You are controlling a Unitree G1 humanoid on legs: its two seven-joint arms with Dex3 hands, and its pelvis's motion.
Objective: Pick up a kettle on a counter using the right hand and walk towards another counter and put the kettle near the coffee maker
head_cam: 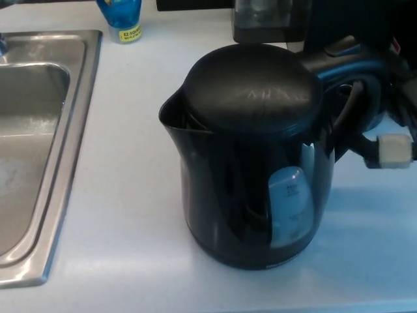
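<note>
The black kettle [251,153] stands upright on the pale tabletop [124,195], its base flat on the surface and its spout turned toward the steel sink [39,130] at my left. It sits just in front of the coffee maker [264,16], near enough, I judge, to count as put down where the task wants it.

My right robot hand [384,140] reaches in from the right edge beside the kettle's handle [348,65]. One dark finger ending in a pale tip [394,150] points outward, clear of the kettle body. The rest of the hand merges with the black handle and the dark background, but the fingers have let go of the handle.

The placement makes sense as a release point: weight on the tabletop, handle facing my right side for an easy exit.

Much is cut off. Only the lower part of the coffee maker shows at the top edge. A blue bottle [120,16] with a yellow label is cropped at the top left. My left robot hand is out of sight altogether. The kettle's water window [288,205] is visible, but any level inside is unreadable.
</note>
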